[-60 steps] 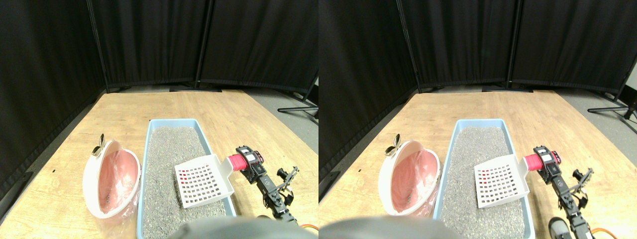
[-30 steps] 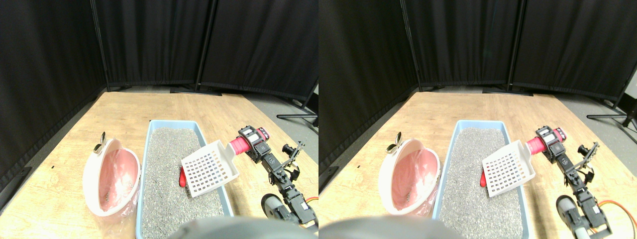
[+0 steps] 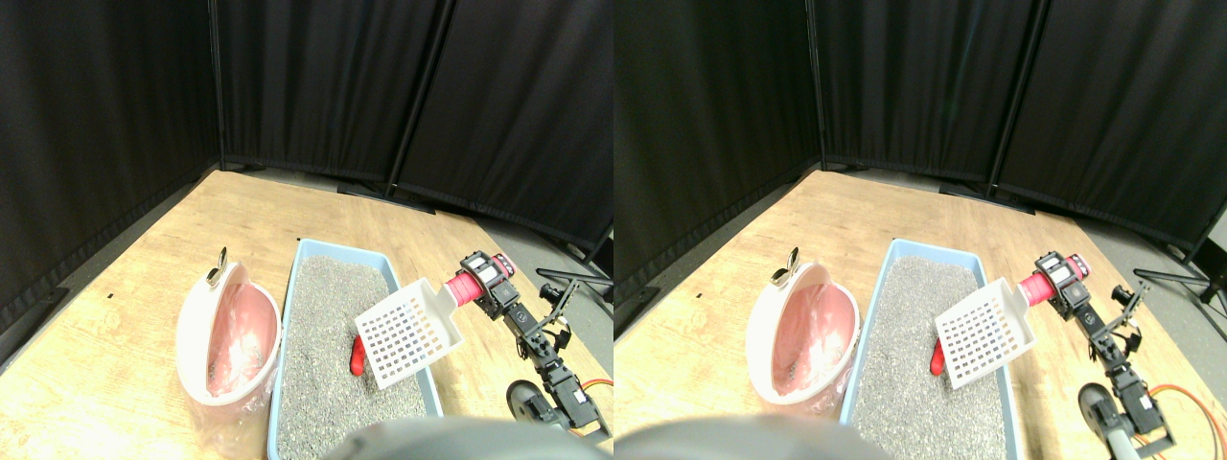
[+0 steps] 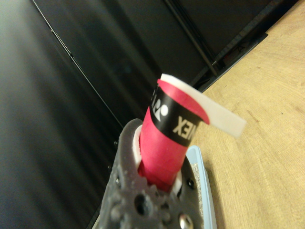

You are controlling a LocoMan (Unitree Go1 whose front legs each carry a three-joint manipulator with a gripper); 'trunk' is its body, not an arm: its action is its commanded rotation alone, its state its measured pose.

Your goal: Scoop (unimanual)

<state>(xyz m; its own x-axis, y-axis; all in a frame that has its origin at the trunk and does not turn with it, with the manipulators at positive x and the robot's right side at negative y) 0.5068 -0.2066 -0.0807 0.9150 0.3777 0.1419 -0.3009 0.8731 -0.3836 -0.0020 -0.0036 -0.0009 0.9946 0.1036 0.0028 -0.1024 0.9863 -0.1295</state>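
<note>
My right gripper [image 3: 486, 279] is shut on the red wrapped handle [image 3: 461, 287] of a white slotted scoop [image 3: 407, 332]. The scoop hangs tilted above the right side of the grey litter in the light blue litter box [image 3: 309, 251]. A small red object [image 3: 357, 357] lies on the litter, partly hidden behind the scoop's lower left edge. In the wrist view the red handle [image 4: 167, 143] sits in the grey jaw frame, with the box's blue rim [image 4: 202, 164] beside it.
A white bin [image 3: 195, 326] with a pink liner stands tipped at the left of the litter box, a metal clip [image 3: 220, 266] on its far rim. Black curtains close off the back and left. A stand's black legs [image 3: 575, 276] lie right of the wooden floor.
The scoop has risen off the litter and tilted up, uncovering the red object beneath it. The arm has swung up and back. The camera has also shifted.
</note>
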